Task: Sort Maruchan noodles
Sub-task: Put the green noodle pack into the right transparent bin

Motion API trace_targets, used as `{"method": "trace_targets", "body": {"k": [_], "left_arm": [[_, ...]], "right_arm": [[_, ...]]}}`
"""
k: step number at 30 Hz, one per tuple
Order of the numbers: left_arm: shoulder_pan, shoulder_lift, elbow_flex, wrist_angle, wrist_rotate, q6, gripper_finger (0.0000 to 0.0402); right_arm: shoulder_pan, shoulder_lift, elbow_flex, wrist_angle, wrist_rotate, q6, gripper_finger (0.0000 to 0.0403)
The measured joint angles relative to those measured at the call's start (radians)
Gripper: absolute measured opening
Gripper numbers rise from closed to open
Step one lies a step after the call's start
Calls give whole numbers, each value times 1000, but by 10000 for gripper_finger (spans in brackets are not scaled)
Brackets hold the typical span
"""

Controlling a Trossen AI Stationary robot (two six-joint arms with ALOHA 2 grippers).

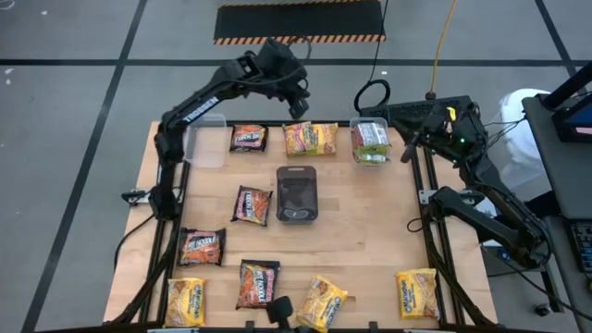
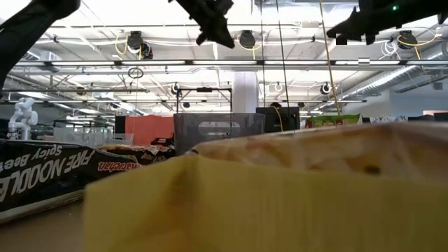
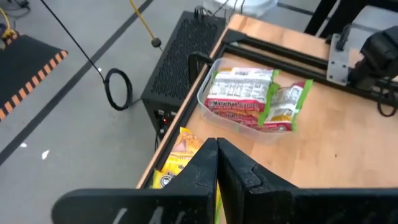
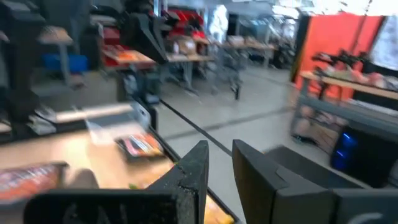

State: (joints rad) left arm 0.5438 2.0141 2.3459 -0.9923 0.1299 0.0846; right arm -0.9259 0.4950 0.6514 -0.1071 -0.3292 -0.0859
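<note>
Maruchan noodle packets lie flat about the table: dark brown ones (image 1: 248,138) (image 1: 252,204) (image 1: 202,246), yellow ones (image 1: 311,139) (image 1: 416,293) (image 1: 321,302). Green-edged packets (image 3: 252,99) fill a clear tub (image 1: 370,141) at the far right. My left gripper (image 1: 300,107) hangs shut and empty in the air, over the far edge just above the far yellow packet (image 3: 179,159), slanting down toward the tub. My right gripper (image 4: 221,163) is raised at the table's right edge (image 1: 408,151), fingers apart with nothing between them.
A dark grey tray (image 1: 297,194) sits mid-table. An empty clear tub (image 1: 205,141) stands at the far left. A black box (image 3: 177,68) and cables lie beyond the far edge. In the low view a yellow packet (image 2: 266,203) fills the foreground.
</note>
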Motion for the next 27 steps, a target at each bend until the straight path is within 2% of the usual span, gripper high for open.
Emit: {"method": "trace_targets", "body": {"k": [9,19,27], "left_arm": [[6,-83,0,-152,0,14,8],[20,-172,0,-204,-1,29,8],[52,-231,0,-262,-2,62,8]], "right_arm": [[48,51,0,116,-42,42,68],[130,233,0,309,-40,40,68],[194,414,67,332,-8,-11,68]]}}
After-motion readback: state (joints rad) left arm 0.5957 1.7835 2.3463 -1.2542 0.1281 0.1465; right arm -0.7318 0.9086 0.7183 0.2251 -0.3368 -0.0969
